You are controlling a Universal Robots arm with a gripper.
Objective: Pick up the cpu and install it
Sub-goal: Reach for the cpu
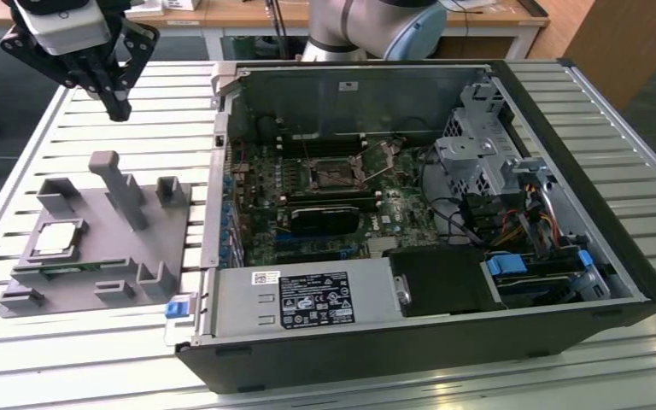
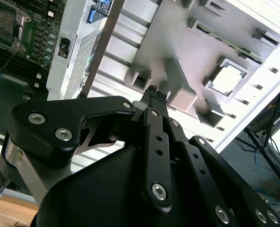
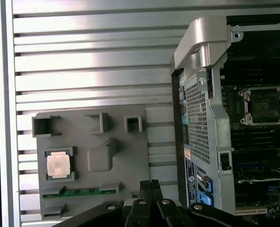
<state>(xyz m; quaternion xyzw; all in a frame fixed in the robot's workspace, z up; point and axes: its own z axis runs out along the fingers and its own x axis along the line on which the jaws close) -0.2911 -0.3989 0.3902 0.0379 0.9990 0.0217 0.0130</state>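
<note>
Exterior view: the fingers [image 1: 116, 104] hang pressed together and empty above the slatted metal surface [image 1: 168, 128], well apart from the cpu [image 1: 57, 238], which lies flat in a square pocket of the matte grey fixture [image 1: 100, 248]. Its thin, smooth, shiny lid may slip or tilt in a pinch, and the fixture's upright post [image 1: 123, 192] nearby could catch a descending finger

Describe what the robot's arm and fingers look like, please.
The arm is a smooth silver-grey tube with rounded joints. Its gripper is matte black; the fingers are slim black bars studded with silver screws, ending in ridged tips.
</note>
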